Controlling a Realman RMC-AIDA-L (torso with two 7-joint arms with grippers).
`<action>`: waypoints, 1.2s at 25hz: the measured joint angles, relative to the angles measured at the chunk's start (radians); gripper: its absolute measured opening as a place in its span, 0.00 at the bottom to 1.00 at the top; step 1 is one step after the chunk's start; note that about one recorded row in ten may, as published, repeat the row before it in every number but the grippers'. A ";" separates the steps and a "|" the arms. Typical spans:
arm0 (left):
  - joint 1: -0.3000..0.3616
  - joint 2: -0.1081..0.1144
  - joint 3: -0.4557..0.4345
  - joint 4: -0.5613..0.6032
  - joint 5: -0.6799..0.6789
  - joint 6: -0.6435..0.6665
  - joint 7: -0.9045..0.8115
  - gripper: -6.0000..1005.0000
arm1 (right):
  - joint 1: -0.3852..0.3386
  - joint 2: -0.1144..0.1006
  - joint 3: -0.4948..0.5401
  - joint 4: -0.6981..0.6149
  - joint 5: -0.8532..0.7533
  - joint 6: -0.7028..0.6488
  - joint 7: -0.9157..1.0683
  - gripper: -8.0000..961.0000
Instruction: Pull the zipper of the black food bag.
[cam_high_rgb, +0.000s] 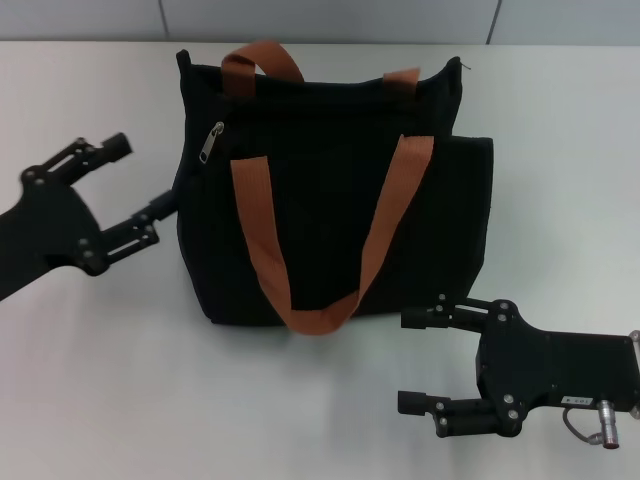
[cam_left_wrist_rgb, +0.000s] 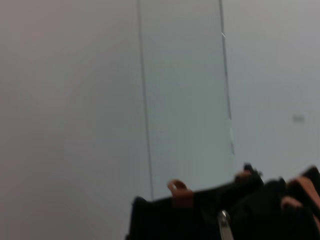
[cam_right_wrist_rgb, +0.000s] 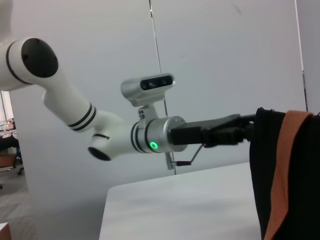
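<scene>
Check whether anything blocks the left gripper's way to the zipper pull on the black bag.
Nothing visible does. The left gripper is open at the black bag's left side, and the zipper pull hangs exposed near the bag's upper left corner. The orange handles lie farther right.

White bench (cam_high_rgb: 120, 380), matte and plain, filling nearly all of the head view. Behind its far edge, pale grey wall panels (cam_high_rgb: 330, 20) split by thin dark vertical seams. Same panelled wall (cam_left_wrist_rgb: 185, 100) in the left wrist view, two seams running down it. Far off at the edge of the right wrist view, blurred office furniture (cam_right_wrist_rgb: 7, 145) on a grey floor.
</scene>
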 joint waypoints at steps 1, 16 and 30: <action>-0.024 0.001 0.006 0.014 0.040 -0.029 0.000 0.75 | 0.000 0.000 0.000 0.000 0.000 0.000 0.000 0.84; -0.130 -0.043 -0.018 0.088 0.082 -0.168 0.041 0.74 | -0.001 -0.002 0.000 0.000 0.000 -0.001 0.008 0.84; -0.130 -0.052 -0.023 0.098 0.055 -0.156 0.118 0.74 | 0.001 -0.003 0.000 0.000 0.007 -0.002 0.009 0.83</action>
